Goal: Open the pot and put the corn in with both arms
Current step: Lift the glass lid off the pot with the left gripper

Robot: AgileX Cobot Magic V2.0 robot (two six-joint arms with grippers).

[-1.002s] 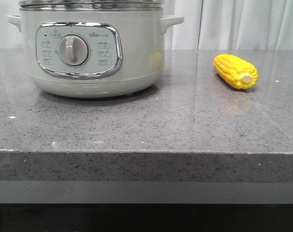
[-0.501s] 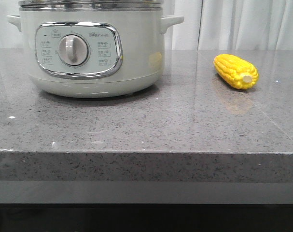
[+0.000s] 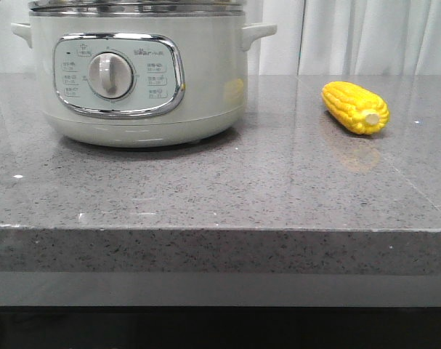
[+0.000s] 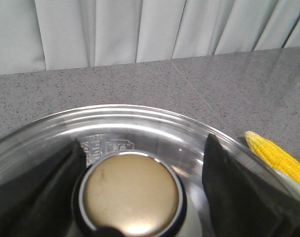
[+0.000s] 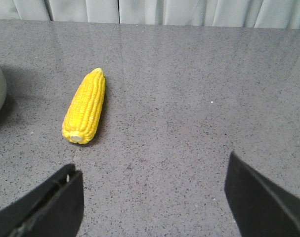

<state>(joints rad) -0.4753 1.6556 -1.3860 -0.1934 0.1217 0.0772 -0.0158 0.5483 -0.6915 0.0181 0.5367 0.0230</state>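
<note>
Grey counter (image 3: pixel 205 196) bears one pot (image 3: pixel 136 73), one corn (image 3: pixel 355 107); both arms' fingers (image 4: pixel 46 182) (image 5: pixel 51 202) spread wide, empty.

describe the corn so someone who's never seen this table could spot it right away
On the grey speckled counter, look right of the big pale pot. The corn lies alone there, apart from the pot: a small bright yellow cob with a pale stub end.

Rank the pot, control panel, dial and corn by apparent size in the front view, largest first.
1. Pot, though cropped at the top edge.
2. Control panel.
3. Corn.
4. Dial.
The corn sits at roughly the pot's depth, so nearness barely skews the order.
</note>
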